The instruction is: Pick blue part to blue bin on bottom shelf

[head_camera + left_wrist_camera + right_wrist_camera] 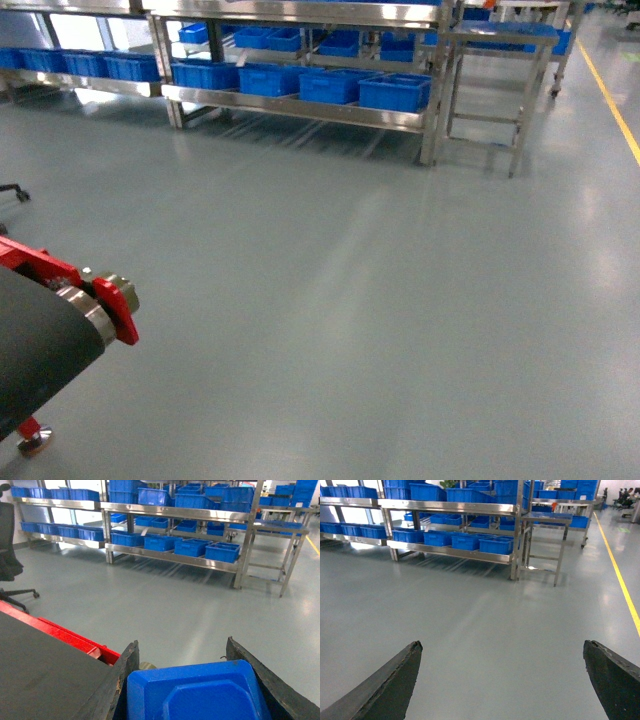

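Note:
The blue part [195,692] fills the bottom of the left wrist view; only its blue boxy body shows. My left gripper [182,641] is shut on it, one dark finger against each side. In the right wrist view my right gripper [502,642] is open over bare grey floor, with nothing between its fingers. Far ahead across the floor stands the steel rack, and its bottom shelf [300,107] carries a row of blue bins [395,92]. That shelf [170,557] and those bins [222,552] also appear in the left wrist view. Neither gripper shows in the head view.
A black conveyor belt on a red frame [40,340] is close at the lower left. To the right of the rack stands a steel table [500,40]. A yellow floor line [610,100] runs along the far right. A black office chair [7,545] is at the left.

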Robot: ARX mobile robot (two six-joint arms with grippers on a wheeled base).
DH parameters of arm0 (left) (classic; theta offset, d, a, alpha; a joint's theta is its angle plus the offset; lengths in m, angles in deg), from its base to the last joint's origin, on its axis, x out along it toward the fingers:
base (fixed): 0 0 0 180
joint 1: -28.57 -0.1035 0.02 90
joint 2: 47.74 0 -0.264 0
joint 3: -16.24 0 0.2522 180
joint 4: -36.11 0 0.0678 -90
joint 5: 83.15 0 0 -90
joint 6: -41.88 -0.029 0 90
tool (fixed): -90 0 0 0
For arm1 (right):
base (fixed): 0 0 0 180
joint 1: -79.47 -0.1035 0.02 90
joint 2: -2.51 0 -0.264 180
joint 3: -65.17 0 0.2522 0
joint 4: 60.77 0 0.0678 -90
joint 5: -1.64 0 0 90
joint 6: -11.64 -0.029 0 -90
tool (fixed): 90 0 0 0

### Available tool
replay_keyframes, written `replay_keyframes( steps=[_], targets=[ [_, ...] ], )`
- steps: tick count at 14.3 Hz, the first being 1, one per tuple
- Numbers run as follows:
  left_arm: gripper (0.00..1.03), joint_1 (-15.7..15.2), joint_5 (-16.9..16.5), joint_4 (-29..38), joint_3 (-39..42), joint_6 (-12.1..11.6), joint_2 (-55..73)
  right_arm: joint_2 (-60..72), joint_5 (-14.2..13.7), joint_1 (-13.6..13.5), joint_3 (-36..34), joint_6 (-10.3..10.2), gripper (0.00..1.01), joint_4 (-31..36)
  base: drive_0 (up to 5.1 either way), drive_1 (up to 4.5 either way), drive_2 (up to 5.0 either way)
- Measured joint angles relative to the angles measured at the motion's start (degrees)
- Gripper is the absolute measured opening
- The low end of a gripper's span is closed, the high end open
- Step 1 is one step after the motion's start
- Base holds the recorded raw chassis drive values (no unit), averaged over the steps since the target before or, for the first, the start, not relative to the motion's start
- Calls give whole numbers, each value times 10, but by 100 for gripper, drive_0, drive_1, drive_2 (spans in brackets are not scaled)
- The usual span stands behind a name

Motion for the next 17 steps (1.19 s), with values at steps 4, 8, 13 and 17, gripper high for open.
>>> replay_keyframes(
  steps=[4, 8, 13, 17],
  targets=[
    [44, 0, 0, 0, 0, 0, 0, 0, 0, 0, 0, 0, 98, 0, -163, -163, -163],
    [44, 0, 0, 0, 0, 0, 0, 0, 0, 0, 0, 0, 98, 0, -176, -176, -176],
    [44, 1, 0, 1, 0, 0, 0, 0, 0, 0, 0, 0, 98, 0, -160, -160, -160],
    [44, 0, -1, -1, 0, 0, 1, 0, 0, 0, 0, 0, 98, 0, -17, 91, -126]
  ],
)
